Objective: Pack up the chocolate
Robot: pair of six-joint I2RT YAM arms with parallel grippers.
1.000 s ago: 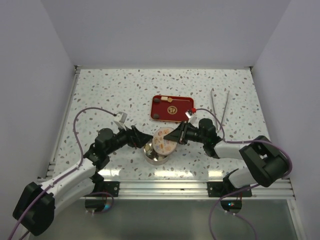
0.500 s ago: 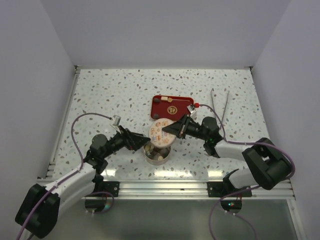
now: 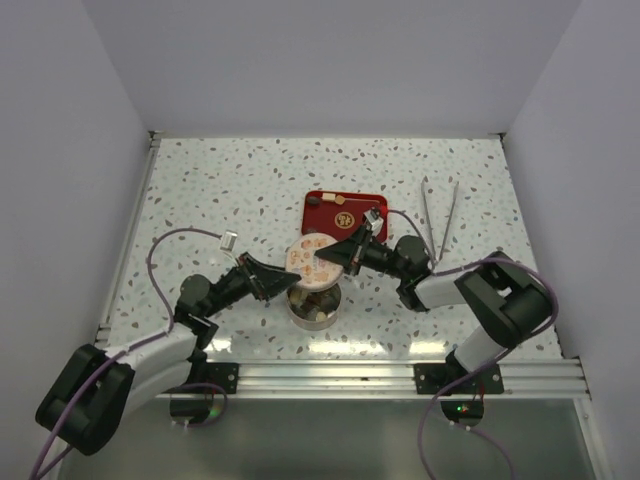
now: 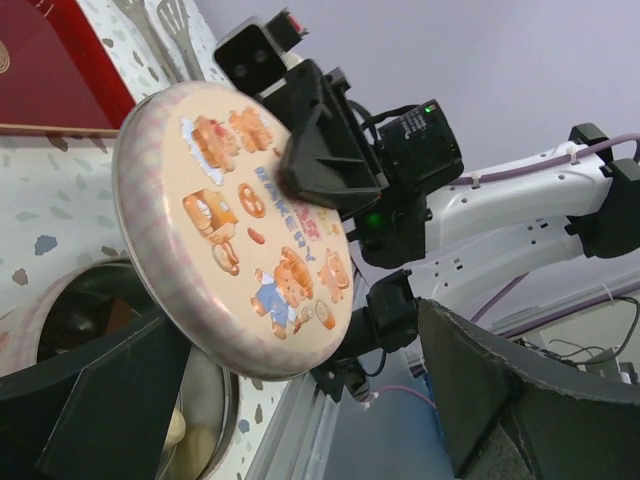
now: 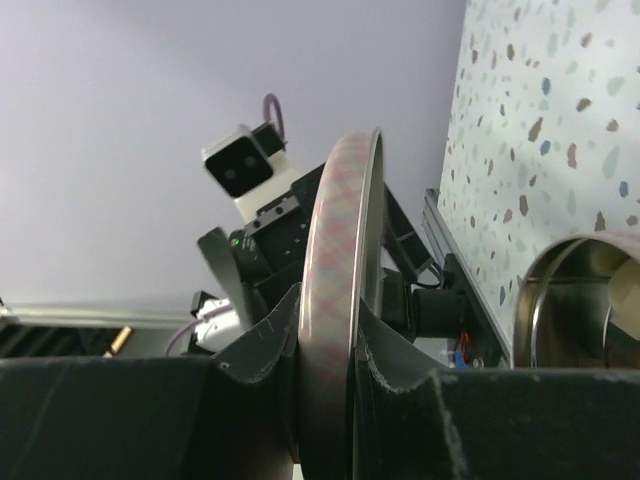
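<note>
The round tin (image 3: 313, 305) stands open near the table's front, with brown and cream chocolate pieces (image 3: 318, 297) inside; a cream piece shows in the right wrist view (image 5: 626, 300). My right gripper (image 3: 337, 256) is shut on the tin's lid (image 3: 308, 261), holding it tilted above the tin. The lid's cartoon print shows in the left wrist view (image 4: 240, 230), and it stands edge-on between my fingers in the right wrist view (image 5: 338, 300). My left gripper (image 3: 268, 280) is open at the tin's left side, with its jaws wide apart below the lid (image 4: 300, 345).
The red tray (image 3: 350, 225) lies just behind the tin, with a dark piece (image 3: 317, 200) at its back left corner. Metal tongs (image 3: 440, 215) lie to the right of the tray. The aluminium rail (image 3: 380, 375) runs along the table's front edge.
My right gripper has lifted the lid off the tin, tilted it, and carried it up and to the left. My left arm has risen a little.
</note>
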